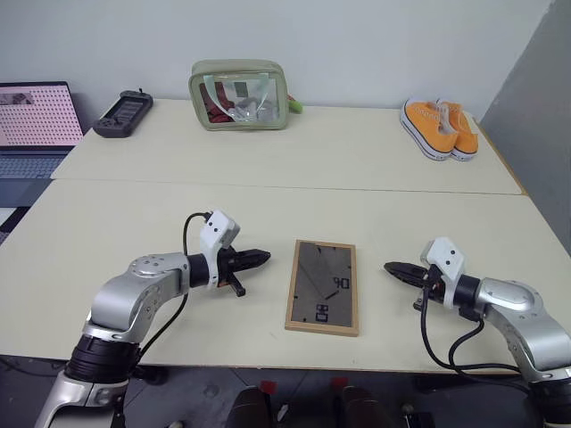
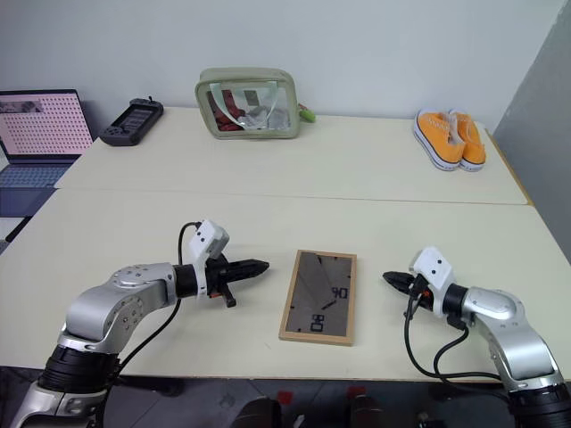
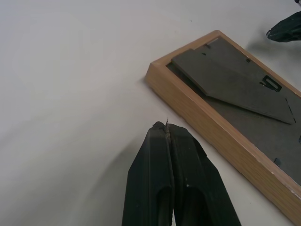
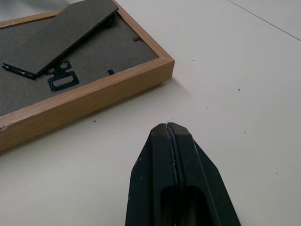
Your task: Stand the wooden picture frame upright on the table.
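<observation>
The tabletop (image 1: 134, 223) is broad and pale, and the seam along its far edge meets a second cream surface carrying a bag, orange shoes and a handheld device, with a laptop off its left edge.

The wooden picture frame (image 1: 322, 286) lies flat near the middle of the tabletop's near edge, picture side down. Its dark back faces up and the fold-out stand lies folded flat against it. One short end points at the near edge.

The left claw (image 1: 259, 259) hovers low just beside the frame's left long side, near the far corner, with its tips together and holding nothing. The right claw (image 1: 393, 267) sits a little off the right long side, also pressed together and empty. Both point inward at the frame from opposite sides.

Judging from this, the frame has not yet been lifted. The risks come from the shut tips and the smooth surface:
- A push from one side only would likely slide or spin the frame rather than tip it.
- Uneven pressure from the two claws could make it skate toward the near edge and fall off.
- If the frame is raised with the stand folded, it would probably topple as soon as it is let go.
</observation>
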